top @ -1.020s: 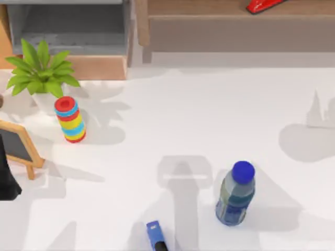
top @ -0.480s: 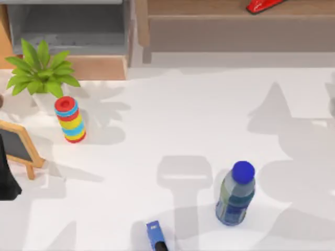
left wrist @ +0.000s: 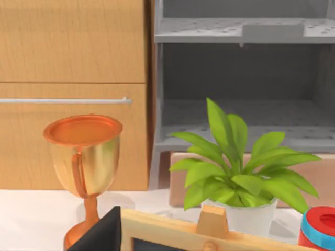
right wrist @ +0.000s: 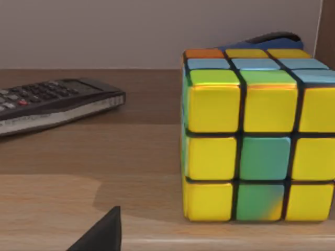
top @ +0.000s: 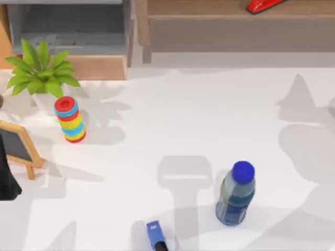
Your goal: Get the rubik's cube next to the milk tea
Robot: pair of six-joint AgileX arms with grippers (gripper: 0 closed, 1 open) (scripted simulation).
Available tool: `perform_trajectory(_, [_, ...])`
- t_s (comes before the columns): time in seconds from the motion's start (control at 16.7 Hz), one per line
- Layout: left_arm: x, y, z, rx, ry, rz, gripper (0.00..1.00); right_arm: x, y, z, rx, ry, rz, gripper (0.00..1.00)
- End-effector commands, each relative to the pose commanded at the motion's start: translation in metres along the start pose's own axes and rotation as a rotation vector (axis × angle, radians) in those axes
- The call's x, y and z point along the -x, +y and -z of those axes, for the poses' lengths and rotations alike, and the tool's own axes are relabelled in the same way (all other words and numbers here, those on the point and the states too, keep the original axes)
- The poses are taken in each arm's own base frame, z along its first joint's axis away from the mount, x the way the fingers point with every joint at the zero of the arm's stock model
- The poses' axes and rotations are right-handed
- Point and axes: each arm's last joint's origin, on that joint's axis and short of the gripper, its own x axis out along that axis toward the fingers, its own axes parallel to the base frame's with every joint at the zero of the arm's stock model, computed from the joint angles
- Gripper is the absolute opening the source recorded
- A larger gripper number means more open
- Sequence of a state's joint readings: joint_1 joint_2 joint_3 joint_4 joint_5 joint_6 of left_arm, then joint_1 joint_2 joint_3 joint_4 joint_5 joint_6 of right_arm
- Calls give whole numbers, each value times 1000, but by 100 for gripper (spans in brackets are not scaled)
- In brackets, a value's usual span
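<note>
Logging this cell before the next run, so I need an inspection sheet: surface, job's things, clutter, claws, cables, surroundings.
Surface: white table, crossed by shadows.
Job's things: rubik's cube rests on a wooden shelf; milk tea stands upright on the table, toward its right.
Clutter: ring stack, potted plant, small chalkboard, blue item at the near edge, trophy, calculator on the shelf.
Claws: a black finger seen at the bottom of each wrist view.
Cables: nothing seen.
Surroundings: wooden cabinet, grey shelving.
</note>
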State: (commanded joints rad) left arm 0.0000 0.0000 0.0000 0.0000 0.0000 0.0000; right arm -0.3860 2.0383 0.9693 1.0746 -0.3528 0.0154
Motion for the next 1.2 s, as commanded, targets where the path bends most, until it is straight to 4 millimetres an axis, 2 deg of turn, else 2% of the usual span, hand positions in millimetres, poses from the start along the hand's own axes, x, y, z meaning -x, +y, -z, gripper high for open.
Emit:
perform_trajectory(0.3, [0,0,0,0,0,0,100,-7,2,-3,0,1,-1,100])
perform_trajectory(0.6, [0,0,0,0,0,0,100,-39,1,-10,0,-3,0,100])
perform_trajectory(0.84, [0,0,0,0,0,0,100,-58,0,-3,0,-3,0,100])
perform_trajectory(1.14, [0,0,0,0,0,0,100,-60,0,0,0,0,0,100])
perform_trajectory(1.2, [0,0,0,0,0,0,100,-60,0,0,0,0,0,92])
